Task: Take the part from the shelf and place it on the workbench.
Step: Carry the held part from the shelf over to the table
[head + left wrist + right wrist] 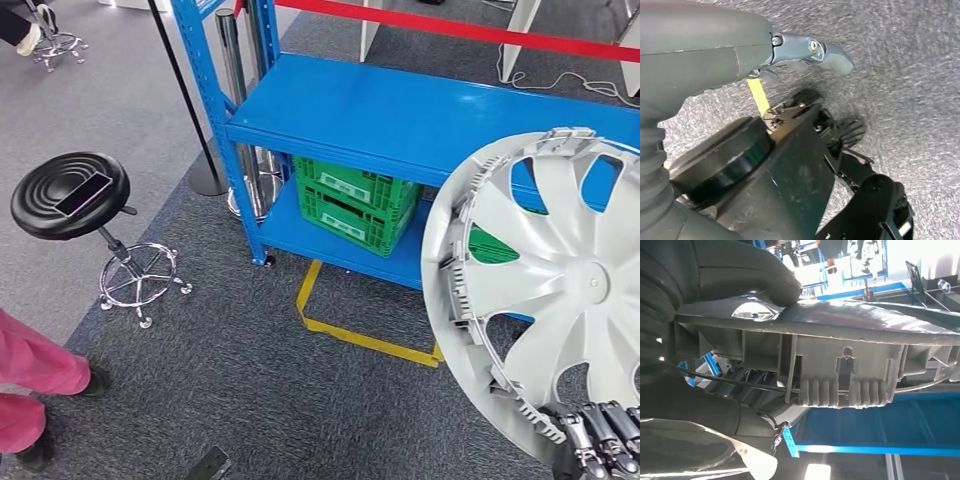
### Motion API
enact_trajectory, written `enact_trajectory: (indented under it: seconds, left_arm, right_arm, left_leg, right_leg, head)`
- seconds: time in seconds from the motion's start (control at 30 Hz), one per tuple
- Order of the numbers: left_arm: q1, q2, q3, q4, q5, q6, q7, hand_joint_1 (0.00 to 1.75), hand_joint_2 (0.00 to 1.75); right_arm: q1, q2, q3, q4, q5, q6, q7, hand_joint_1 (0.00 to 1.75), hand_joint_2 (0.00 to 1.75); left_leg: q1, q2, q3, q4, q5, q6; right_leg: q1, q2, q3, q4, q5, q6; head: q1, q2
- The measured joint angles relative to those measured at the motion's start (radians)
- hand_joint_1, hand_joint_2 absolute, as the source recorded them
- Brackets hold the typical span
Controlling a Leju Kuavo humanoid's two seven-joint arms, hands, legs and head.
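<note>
Grey carpet floor (pixel 249 370) throughout, marked with a yellow tape line (pixel 355 330) just in front of the blue shelf (pixel 423 110). Bare upper deck on the shelf; on the lower deck, two stacked green crates (pixel 355 200) tucked underneath. Behind the shelf's left post, a chrome stanchion (pixel 241 110) and a red barrier band (pixel 468 30) running across the back. Off to the left, well apart from the shelf, a black round stool (pixel 72 195) on a chrome base with a dark flat phone-like thing (pixel 83 193) lying on its seat. At the lower left edge, a person's pink trouser legs (pixel 34 385) and dark shoes. Wide stretch of open carpet between stool, person and shelf. Held up off the shelf on the right of the head view, tilted and facing the camera: the silver wheel cover (pixel 558 290), gripped at its lower rim by the right hand (pixel 596 445), thumb (pixel 749 275) pressed on one face and fingers under the ribbed rim. Left hand (pixel 806 55) hanging over carpet, holding nothing, fingers extended.
</note>
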Motion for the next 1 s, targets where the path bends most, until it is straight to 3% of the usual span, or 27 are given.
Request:
enact_trajectory:
  seconds: [0.07,0.13,0.2,0.23,0.27,0.33,0.4,0.47,0.53,0.57,0.63,0.7,0.73,0.77,0.8,0.87,0.93,0.97,1.0]
  left_arm:
    - [0.001,-0.002,0.0,0.0,-0.004,0.001,0.0,0.0,1.75]
    - [0.0,-0.004,0.0,0.0,-0.008,0.001,0.0,0.0,1.75]
    - [0.0,-0.006,0.0,0.0,-0.01,0.001,0.001,0.0,1.75]
    - [0.0,-0.007,0.0,0.0,-0.011,0.001,0.001,0.0,1.75]
    - [0.0,-0.007,0.0,0.0,-0.012,0.001,0.001,0.0,1.75]
    - [-0.001,-0.007,0.0,0.0,-0.016,0.001,0.001,0.0,1.75]
    - [-0.003,-0.007,0.0,0.0,-0.02,0.001,0.001,0.0,1.75]
    - [-0.004,-0.008,0.0,0.0,-0.024,0.001,0.001,0.0,1.75]
    - [-0.003,-0.009,0.0,0.0,-0.027,0.001,0.001,0.0,1.75]
    - [-0.002,-0.009,0.0,0.0,-0.029,0.001,0.001,0.0,1.75]
    - [-0.002,-0.009,0.0,0.0,-0.032,0.0,0.001,0.0,1.75]
    - [-0.002,-0.01,0.0,0.0,-0.033,0.0,0.001,0.0,1.75]
    - [-0.003,-0.01,0.0,0.0,-0.033,0.0,0.001,0.0,1.75]
    - [-0.003,-0.01,0.0,0.0,-0.034,0.0,0.001,0.0,1.75]
    - [-0.003,-0.01,0.0,0.0,-0.034,0.0,0.001,0.0,1.75]
    - [-0.005,-0.009,0.0,0.0,-0.035,0.0,0.001,0.0,1.75]
    - [-0.009,-0.007,0.0,-0.001,-0.036,0.0,0.001,0.0,1.75]
    - [-0.011,-0.006,0.0,-0.001,-0.036,0.0,0.001,0.0,1.75]
    - [-0.012,-0.006,0.0,-0.001,-0.036,0.0,0.0,0.0,1.75]
  right_arm:
    - [0.0,-0.006,0.0,-0.001,0.0,0.0,0.011,1.75,1.75]
    - [-0.001,-0.014,-0.001,-0.002,0.0,0.0,0.021,1.75,1.75]
    - [-0.003,-0.018,-0.001,-0.002,0.0,0.0,0.026,1.75,1.75]
    - [-0.003,-0.021,-0.002,-0.002,0.0,0.0,0.027,1.75,1.75]
    - [-0.003,-0.023,-0.002,-0.002,0.0,0.0,0.028,1.75,1.75]
    - [-0.006,-0.025,-0.003,-0.002,0.0,0.0,0.027,1.75,1.75]
    - [-0.012,-0.026,-0.004,-0.003,0.0,0.0,0.027,1.75,1.75]
    - [-0.017,-0.026,-0.005,-0.003,0.0,0.0,0.027,1.75,1.75]
    - [-0.018,-0.026,-0.008,-0.004,0.0,0.0,0.027,1.75,1.75]
    - [-0.019,-0.026,-0.01,-0.004,0.0,0.0,0.027,1.75,1.75]
    - [-0.022,-0.027,-0.012,-0.004,0.0,0.0,0.028,1.75,1.75]
    - [-0.023,-0.027,-0.013,-0.004,0.0,0.0,0.029,1.75,1.75]
    - [-0.023,-0.027,-0.014,-0.004,0.0,0.0,0.03,1.75,1.75]
    - [-0.023,-0.027,-0.014,-0.004,0.0,0.0,0.032,1.75,1.75]
    - [-0.024,-0.027,-0.014,-0.004,0.0,0.0,0.035,1.75,1.75]
    - [-0.023,-0.027,-0.014,-0.004,0.0,0.0,0.038,1.75,1.75]
    - [-0.023,-0.027,-0.014,-0.004,0.0,0.0,0.039,1.75,1.75]
    - [-0.023,-0.027,-0.014,-0.004,0.0,0.0,0.039,1.75,1.75]
    - [-0.023,-0.027,-0.014,-0.004,0.0,0.0,0.039,1.75,1.75]
  left_leg:
    - [0.004,0.003,-0.012,-0.012,0.023,0.01]
    - [0.008,0.006,-0.03,-0.018,0.043,0.021]
    - [0.007,0.007,-0.055,-0.009,0.057,0.024]
    - [0.007,0.008,-0.069,-0.003,0.063,0.023]
    - [0.007,0.009,-0.083,0.005,0.068,0.022]
    - [0.009,0.008,-0.11,0.026,0.074,0.017]
    - [0.008,0.007,-0.135,0.047,0.08,0.008]
    - [0.007,0.005,-0.152,0.06,0.093,-0.004]
    - [0.01,0.004,-0.163,0.064,0.102,-0.016]
    - [0.011,0.003,-0.171,0.074,0.086,-0.021]
    - [0.014,0.003,-0.194,0.148,0.001,-0.031]
    - [0.016,0.003,-0.217,0.279,-0.093,-0.035]
    - [0.016,0.003,-0.218,0.329,-0.111,-0.035]
    - [0.015,0.003,-0.206,0.35,-0.106,-0.033]
    - [0.014,0.003,-0.177,0.335,-0.081,-0.029]
    - [0.008,0.003,-0.074,0.211,-0.03,-0.015]
    - [-0.001,0.004,0.032,0.053,-0.033,-0.001]
    - [-0.004,0.004,0.059,0.007,-0.042,0.004]
    - [-0.007,0.004,0.065,-0.014,-0.042,0.007]
  right_leg:
    - [-0.001,0.005,-0.017,0.01,-0.019,0.012]
    - [-0.002,0.013,-0.049,0.093,-0.098,0.019]
    - [-0.003,0.017,-0.081,0.228,-0.175,0.025]
    - [-0.004,0.018,-0.085,0.273,-0.185,0.028]
    - [-0.006,0.017,-0.073,0.285,-0.174,0.031]
    - [-0.013,0.017,0.005,0.195,-0.121,0.036]
    - [-0.014,0.022,0.097,0.062,-0.107,0.039]
    - [-0.009,0.026,0.126,0.009,-0.119,0.032]
    - [-0.006,0.023,0.111,0.008,-0.107,0.014]
    - [-0.006,0.021,0.101,0.008,-0.098,0.002]
    - [-0.006,0.014,0.077,0.006,-0.077,-0.019]
    - [-0.001,0.01,0.047,0.007,-0.054,-0.028]
    - [0.001,0.008,0.032,0.008,-0.043,-0.03]
    - [0.003,0.007,0.017,0.009,-0.032,-0.03]
    - [0.005,0.006,0.001,0.011,-0.021,-0.03]
    - [0.007,0.006,-0.025,0.015,0.001,-0.028]
    - [0.008,0.005,-0.039,0.015,0.023,-0.022]
    - [0.007,0.003,-0.042,0.012,0.035,-0.017]
    - [0.006,0.001,-0.043,0.007,0.048,-0.012]
  head:
    - [0.002,0.0]
    - [0.007,0.0]
    - [0.012,0.0]
    - [0.013,0.0]
    - [0.013,0.0]
    - [0.013,0.0]
    - [0.013,0.0]
    - [0.013,0.0]
    - [0.013,0.0]
    - [0.012,0.0]
    - [0.008,0.0]
    - [0.005,0.0]
    - [0.005,0.0]
    - [0.005,0.0]
    - [0.005,0.0]
    - [0.005,0.0]
    - [0.006,0.0]
    - [0.005,0.0]
    - [0.005,0.0]
